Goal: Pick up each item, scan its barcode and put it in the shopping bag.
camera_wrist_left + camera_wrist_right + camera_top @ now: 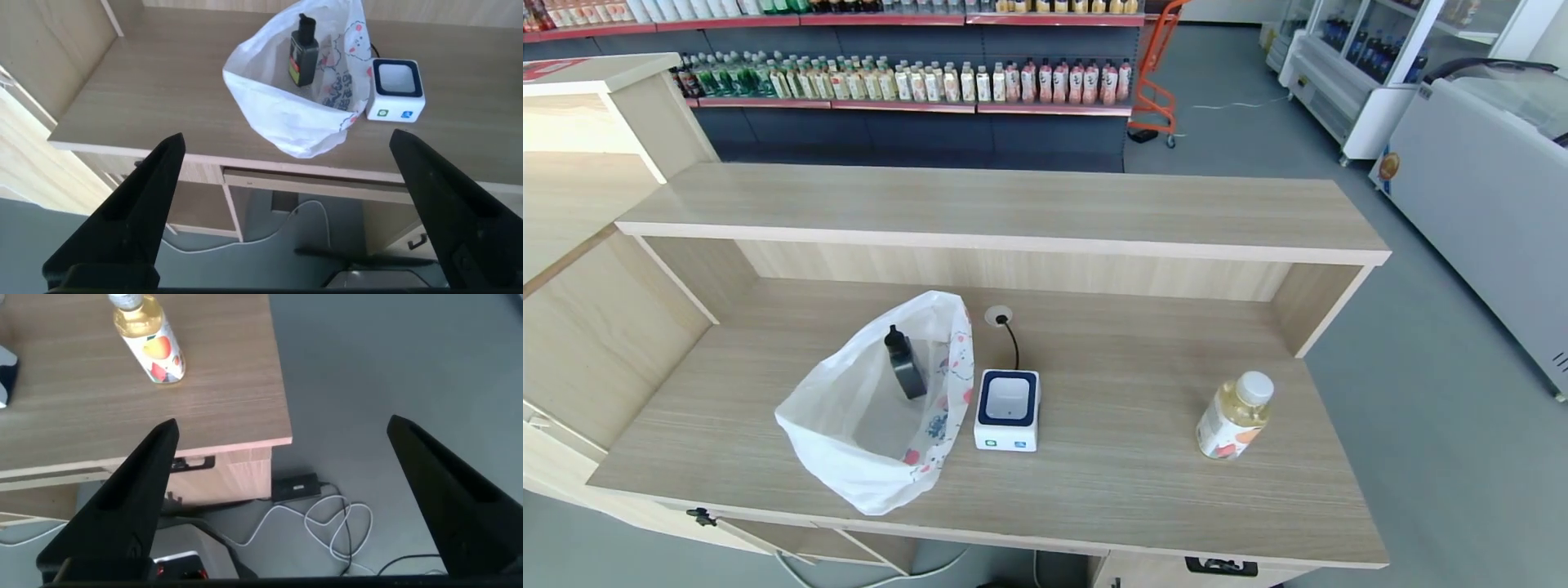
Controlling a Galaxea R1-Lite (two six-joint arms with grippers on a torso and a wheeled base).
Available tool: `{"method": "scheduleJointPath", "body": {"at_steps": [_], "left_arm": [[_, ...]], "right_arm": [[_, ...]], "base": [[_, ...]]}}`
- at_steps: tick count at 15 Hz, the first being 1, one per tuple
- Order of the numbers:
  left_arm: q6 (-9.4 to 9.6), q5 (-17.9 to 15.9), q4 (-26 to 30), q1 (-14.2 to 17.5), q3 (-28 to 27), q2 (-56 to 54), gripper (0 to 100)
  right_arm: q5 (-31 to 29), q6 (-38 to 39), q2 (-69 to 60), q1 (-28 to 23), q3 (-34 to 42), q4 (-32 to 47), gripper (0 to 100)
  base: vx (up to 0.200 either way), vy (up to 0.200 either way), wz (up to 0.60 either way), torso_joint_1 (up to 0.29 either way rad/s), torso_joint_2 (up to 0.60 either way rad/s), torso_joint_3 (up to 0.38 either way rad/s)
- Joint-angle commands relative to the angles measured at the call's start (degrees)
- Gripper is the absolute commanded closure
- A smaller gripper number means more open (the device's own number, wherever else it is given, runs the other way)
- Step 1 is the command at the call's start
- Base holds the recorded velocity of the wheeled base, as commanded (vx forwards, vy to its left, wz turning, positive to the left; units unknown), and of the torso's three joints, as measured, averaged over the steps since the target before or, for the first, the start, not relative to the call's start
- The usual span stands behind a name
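A white shopping bag (874, 408) stands open on the wooden counter (1111, 457), with a dark bottle (903, 363) upright inside it. Right beside the bag sits the white barcode scanner (1008, 410) with a dark window. A clear bottle of yellow drink (1235, 415) with a white cap stands alone near the counter's right end. My left gripper (286, 212) hangs open higher than the counter, just off its front edge, in front of the shopping bag (294, 90), dark bottle (301, 54) and scanner (395, 88). My right gripper (278, 502) is open too, over the floor off the counter's right corner, near the drink bottle (149, 339).
A raised wooden ledge (1013, 212) runs along the counter's back, and side walls close both ends. The scanner's cable (1011, 339) goes into a hole behind it. Drink shelves (907, 82) and freezers (1478, 163) stand farther off. Cables (327, 527) lie on the floor.
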Motion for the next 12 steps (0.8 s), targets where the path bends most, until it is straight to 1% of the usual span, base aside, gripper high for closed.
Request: {"method": "scheduleJointPath", "body": {"at_steps": [1,2,3,4,5,6,8,9,10,12], "left_arm": [[-0.11,0.04,-0.02,-0.02,0.00,-0.02,0],[-0.11,0.04,-0.02,0.07,0.00,-0.02,0],[-0.11,0.04,-0.02,-0.02,0.00,-0.02,0],[-0.11,0.04,-0.02,-0.02,0.00,-0.02,0],[-0.11,0.04,-0.02,-0.02,0.00,-0.02,0],[-0.11,0.04,-0.02,-0.02,0.00,-0.02,0],[-0.11,0.04,-0.02,-0.02,0.00,-0.02,0],[-0.11,0.04,-0.02,-0.02,0.00,-0.02,0],[-0.11,0.04,-0.02,-0.02,0.00,-0.02,0],[-0.11,0.04,-0.02,-0.02,0.00,-0.02,0]], "right_arm": [[0.03,0.21,0.86,0.23,-1.95,0.61,0],[0.29,1.70,6.05,1.19,-7.93,2.54,0],[0.64,5.22,13.61,1.99,-14.78,4.47,0],[0.56,8.38,24.06,1.99,-21.02,5.35,0],[0.12,8.91,30.48,1.55,-22.43,5.18,0],[0.12,8.91,34.00,1.46,-22.34,5.00,0],[0.29,8.56,42.87,2.16,-18.39,3.51,0],[0.20,8.65,47.00,4.62,-16.45,0.69,0],[0.20,8.73,53.24,6.38,-14.17,-5.11,0],[0.29,8.65,59.31,8.05,-13.64,-9.50,0]], "base": [[0.000,0.000,0.00,0.000,0.00,0.000],[0.000,0.000,0.00,0.000,0.00,0.000],[0.000,0.000,0.00,0.000,0.00,0.000],[0.000,0.000,0.00,0.000,0.00,0.000],[0.000,0.000,0.00,0.000,0.00,0.000],[0.000,0.000,0.00,0.000,0.00,0.000],[0.000,0.000,0.00,0.000,0.00,0.000],[0.000,0.000,0.00,0.000,0.00,0.000],[0.000,0.000,0.00,0.000,0.00,0.000],[0.000,0.000,0.00,0.000,0.00,0.000]]}}
